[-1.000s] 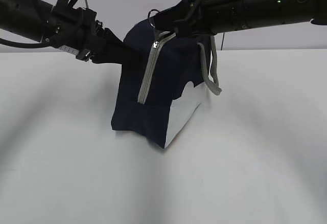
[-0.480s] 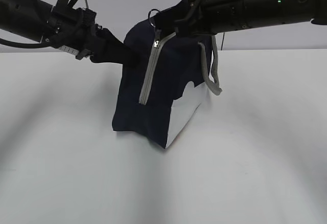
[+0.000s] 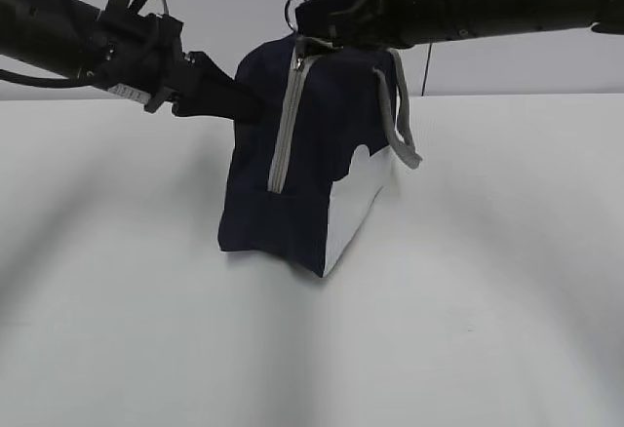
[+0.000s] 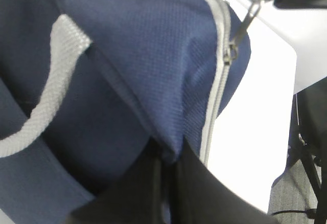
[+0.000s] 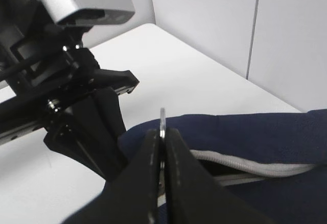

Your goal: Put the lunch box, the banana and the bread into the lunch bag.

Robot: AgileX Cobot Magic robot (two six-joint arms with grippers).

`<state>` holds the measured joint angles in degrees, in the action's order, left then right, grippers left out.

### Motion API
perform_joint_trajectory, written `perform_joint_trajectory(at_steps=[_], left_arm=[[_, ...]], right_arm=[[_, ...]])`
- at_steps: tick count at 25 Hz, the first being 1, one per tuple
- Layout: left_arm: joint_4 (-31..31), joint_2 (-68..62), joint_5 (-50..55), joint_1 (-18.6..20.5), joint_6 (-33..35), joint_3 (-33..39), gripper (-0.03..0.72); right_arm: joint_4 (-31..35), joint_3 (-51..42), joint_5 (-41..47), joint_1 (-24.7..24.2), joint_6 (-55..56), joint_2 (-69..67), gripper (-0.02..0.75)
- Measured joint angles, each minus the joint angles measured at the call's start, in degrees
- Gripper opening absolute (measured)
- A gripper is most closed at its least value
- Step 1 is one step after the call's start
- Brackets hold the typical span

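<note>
Right gripper, clenched on the metal ring pull at the top of the grey zipper, sits at the bag's 12 o'clock, while the left gripper pinches a fold of fabric at its 9 o'clock. Between them the tall navy-blue fabric lunch bag stands on the white tabletop, its zipper running from 12 down toward 6. No lunch box, banana, bread or readable writing shows.
</note>
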<state>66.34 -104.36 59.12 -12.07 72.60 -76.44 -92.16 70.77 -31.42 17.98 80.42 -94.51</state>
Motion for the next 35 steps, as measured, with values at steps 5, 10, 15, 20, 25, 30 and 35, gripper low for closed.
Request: perform_joint_trajectory(at_steps=[5, 10, 15, 20, 25, 30, 35], left_arm=[[0.7, 0.0, 0.0, 0.0, -0.3, 0.0, 0.002], [0.5, 0.0, 0.1, 0.0, -1.8, 0.0, 0.002], [-0.4, 0.0, -0.1, 0.0, -2.4, 0.0, 0.002], [-0.9, 0.0, -0.1, 0.0, -2.4, 0.0, 0.002], [-1.1, 0.0, -0.1, 0.0, -2.4, 0.0, 0.002], [-1.2, 0.0, -0.1, 0.0, -2.4, 0.0, 0.001], [-1.1, 0.0, -0.5, 0.0, -2.4, 0.0, 0.001]], right_arm=[[-0.1, 2.7, 0.8, 0.0, 0.1, 0.0, -0.016], [-0.2, 4.6, 1.7, 0.0, 0.9, -1.0, -0.016], [-0.1, 6.7, 2.4, -0.1, 1.8, -3.5, -0.016], [-1.9, 9.8, 0.5, -1.8, 5.0, -6.2, -0.016], [-4.8, 13.1, -5.2, -5.0, 8.6, -9.2, -0.016], [-5.3, 15.9, -8.6, -6.4, 10.0, -12.0, -0.016], [-6.2, 18.9, -10.8, -6.4, 10.6, -12.1, -0.016]])
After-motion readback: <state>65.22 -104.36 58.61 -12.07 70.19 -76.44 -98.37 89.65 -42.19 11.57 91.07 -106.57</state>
